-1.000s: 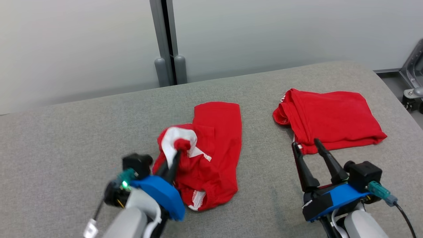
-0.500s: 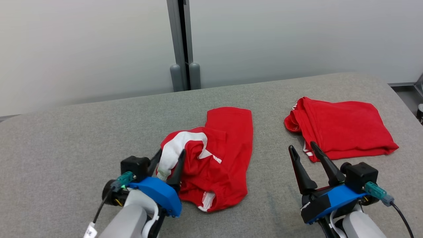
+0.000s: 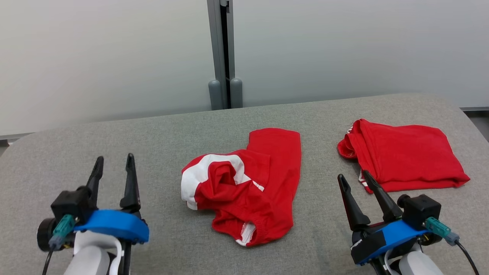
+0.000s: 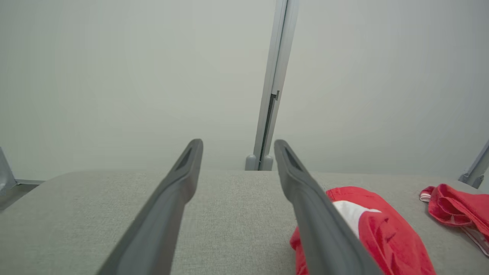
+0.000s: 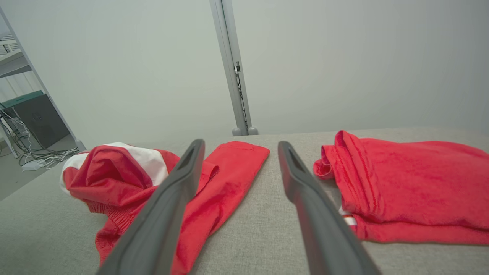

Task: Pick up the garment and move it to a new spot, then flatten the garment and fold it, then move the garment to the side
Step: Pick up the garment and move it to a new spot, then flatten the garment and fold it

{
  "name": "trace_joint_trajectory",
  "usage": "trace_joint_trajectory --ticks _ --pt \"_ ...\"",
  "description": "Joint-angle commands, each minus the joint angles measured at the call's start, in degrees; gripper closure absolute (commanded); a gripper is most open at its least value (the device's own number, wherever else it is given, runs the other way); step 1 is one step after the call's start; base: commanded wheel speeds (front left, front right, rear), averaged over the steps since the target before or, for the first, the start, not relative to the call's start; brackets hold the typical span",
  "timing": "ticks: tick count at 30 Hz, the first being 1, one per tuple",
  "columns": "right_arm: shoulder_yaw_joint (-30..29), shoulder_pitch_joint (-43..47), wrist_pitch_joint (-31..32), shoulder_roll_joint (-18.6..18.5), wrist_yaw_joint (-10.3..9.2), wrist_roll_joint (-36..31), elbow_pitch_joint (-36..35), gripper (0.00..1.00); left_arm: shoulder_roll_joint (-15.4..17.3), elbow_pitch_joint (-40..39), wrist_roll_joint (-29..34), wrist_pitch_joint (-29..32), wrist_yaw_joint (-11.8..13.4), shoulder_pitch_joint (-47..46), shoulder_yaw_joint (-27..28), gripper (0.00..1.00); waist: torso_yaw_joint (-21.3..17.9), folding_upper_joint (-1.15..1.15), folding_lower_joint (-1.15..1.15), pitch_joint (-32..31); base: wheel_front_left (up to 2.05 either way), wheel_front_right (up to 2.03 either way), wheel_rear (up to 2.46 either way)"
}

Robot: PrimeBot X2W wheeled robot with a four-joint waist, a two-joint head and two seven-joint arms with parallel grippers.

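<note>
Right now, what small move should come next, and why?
Probably bring the left gripper to the white-patched edge of the crumpled garment and grasp it: its jaws stand open and empty, apart from the cloth, which lies bunched, not yet flattened.

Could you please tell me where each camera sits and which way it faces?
Head: up on the head, looks down at the table; left gripper and right gripper show.
Left wrist: low, faces the wall along its fingers.
Right wrist: low, faces the wall between its fingers.
Shared: crumpled garment and folded garment, in all three.
</note>
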Motion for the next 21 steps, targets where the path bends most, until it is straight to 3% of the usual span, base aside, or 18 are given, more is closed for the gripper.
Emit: trace_joint_trajectory --ticks 1,5,14,21 --pt "0.1 0.9 -0.2 0.1 0.01 0.6 0.0 0.0 0.0 -2.3 1.0 -0.2 1.2 3.1 1.2 0.0 0.0 0.0 0.0 0.0 0.0 0.0 0.0" --pt "0.1 1.2 -0.2 0.4 0.01 0.8 0.1 0.0 -1.5 -8.1 2.8 -0.2 2.8 8.6 4.6 0.0 0.2 0.0 0.0 0.2 0.0 0.0 0.0" --pt "0.8 0.4 -0.2 -0.5 0.01 1.1 0.8 0.0 -4.0 -10.2 5.4 -0.2 0.9 11.4 5.6 0.0 1.8 0.0 0.0 0.6 0.0 0.0 0.0" --pt "5.3 -3.2 0.5 -2.0 0.01 3.0 3.6 0.0 -5.2 -8.5 7.0 -0.2 -0.8 11.3 5.3 0.0 4.7 0.0 0.0 1.2 0.0 0.0 0.0"
